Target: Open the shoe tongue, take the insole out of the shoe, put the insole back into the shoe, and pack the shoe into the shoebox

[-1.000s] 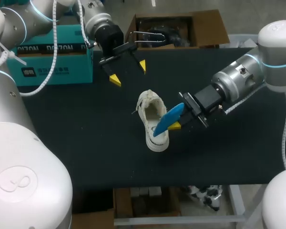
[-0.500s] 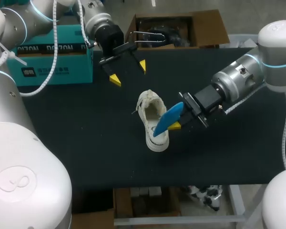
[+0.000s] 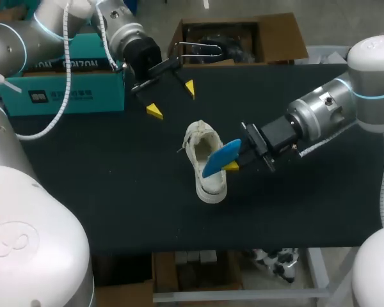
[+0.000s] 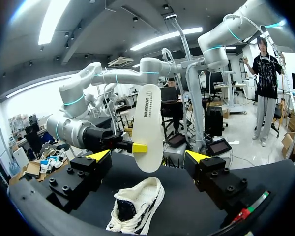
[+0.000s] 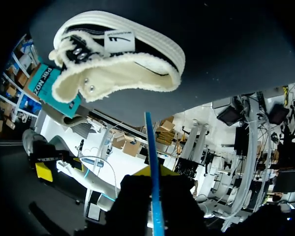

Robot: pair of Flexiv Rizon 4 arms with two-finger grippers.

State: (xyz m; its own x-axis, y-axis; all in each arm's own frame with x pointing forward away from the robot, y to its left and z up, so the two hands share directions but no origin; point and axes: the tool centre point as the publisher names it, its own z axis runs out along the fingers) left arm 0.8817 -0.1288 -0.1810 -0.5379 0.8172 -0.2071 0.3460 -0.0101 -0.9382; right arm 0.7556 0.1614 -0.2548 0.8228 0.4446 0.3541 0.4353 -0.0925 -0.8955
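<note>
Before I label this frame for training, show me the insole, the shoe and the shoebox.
insole point(image 3: 219, 158): head view, middle of its blue face.
shoe point(image 3: 211, 188): head view, its toe end, clear of the insole.
shoebox point(image 3: 105, 101): head view, its teal front wall.

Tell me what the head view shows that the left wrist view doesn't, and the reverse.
Only the head view: the teal shoebox at the table's far left, and the blue face of the insole.

Only the left wrist view: the insole's pale top face, and that it is held upright above the white shoe, seemingly clear of it.

Both: the shoe on the black table, the insole clamped in the right claw, and the left claw open, holding nothing, apart from shoe and insole.
</note>
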